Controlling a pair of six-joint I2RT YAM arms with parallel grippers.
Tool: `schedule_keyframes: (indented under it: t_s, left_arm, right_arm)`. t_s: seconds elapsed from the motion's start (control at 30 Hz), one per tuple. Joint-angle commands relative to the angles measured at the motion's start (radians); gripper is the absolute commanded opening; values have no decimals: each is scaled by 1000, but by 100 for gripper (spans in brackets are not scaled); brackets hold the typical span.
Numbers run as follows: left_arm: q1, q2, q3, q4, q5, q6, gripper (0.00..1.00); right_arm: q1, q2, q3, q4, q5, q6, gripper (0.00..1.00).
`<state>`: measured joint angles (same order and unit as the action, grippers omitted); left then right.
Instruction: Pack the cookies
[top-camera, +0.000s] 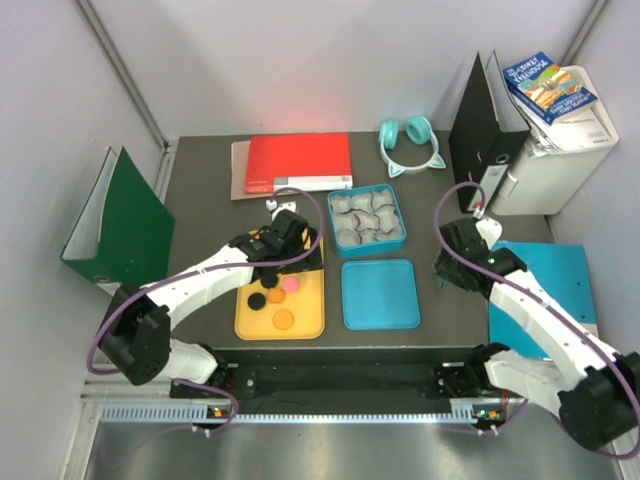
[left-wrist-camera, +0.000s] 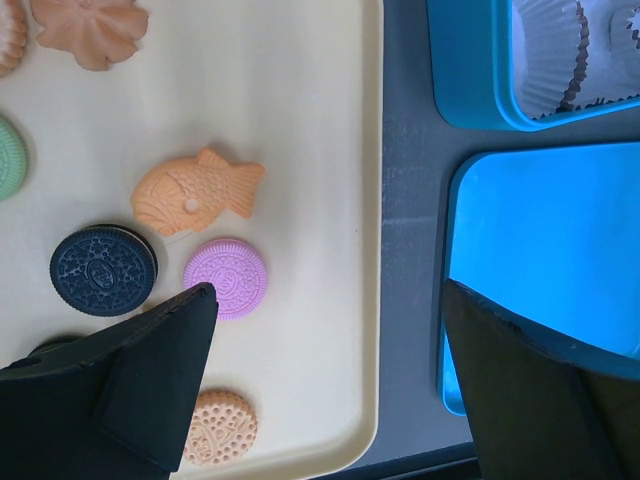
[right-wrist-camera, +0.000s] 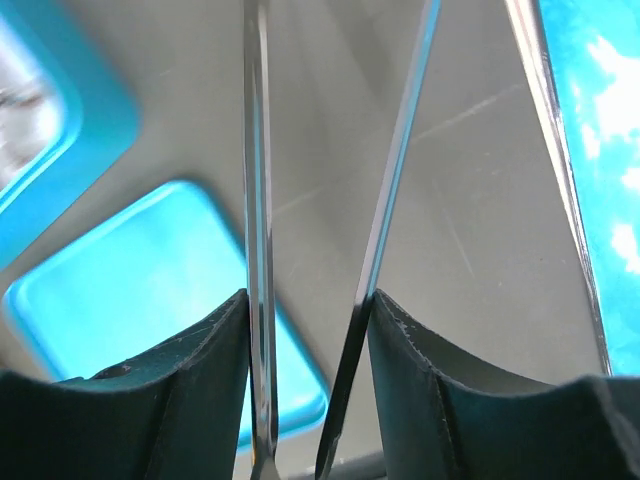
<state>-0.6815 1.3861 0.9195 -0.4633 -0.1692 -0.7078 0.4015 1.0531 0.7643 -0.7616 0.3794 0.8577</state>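
The cookies lie on a yellow tray (top-camera: 304, 322): a pink one (top-camera: 291, 284), orange ones (top-camera: 283, 319) and two black ones (top-camera: 257, 299). The left wrist view shows a pink round cookie (left-wrist-camera: 225, 278), two black ones (left-wrist-camera: 103, 270), an orange fish-shaped one (left-wrist-camera: 196, 193), a tan round one (left-wrist-camera: 220, 428) and a tan flower (left-wrist-camera: 90, 28). My left gripper (top-camera: 280, 250) (left-wrist-camera: 328, 290) hovers open over the tray's right part, empty. My right gripper (top-camera: 452, 262) (right-wrist-camera: 308, 300) holds metal tongs (right-wrist-camera: 258, 200), right of the teal lid (right-wrist-camera: 130, 290).
A teal box (top-camera: 334, 214) holding paper cups stands behind its flat lid (top-camera: 380, 293), both right of the tray. A red folder (top-camera: 298, 162), headphones (top-camera: 408, 143), a black binder (top-camera: 478, 130), a green binder (top-camera: 120, 220) and a blue folder (top-camera: 560, 270) ring the table.
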Motion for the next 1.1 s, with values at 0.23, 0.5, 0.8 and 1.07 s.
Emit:
schedule_keyframes:
  t_s: [0.23,0.5,0.8,1.07]
  left_arm:
    - [-4,4,12,23,-15,-4,98]
    - [-6,21,12,25,-3,-16,98]
    - [-15,25,-1,37,-1,-27,98]
    - [-16,31,1,43,7,-25,98]
  right_arm:
    - [66,-303,9,-122,10,-103,46]
    - [69,-240,-11,-153,3,-72,44]
    - [69,-137,-123,-102,-105,56,56]
    - [24,-85,-146,-87,-57,92,65]
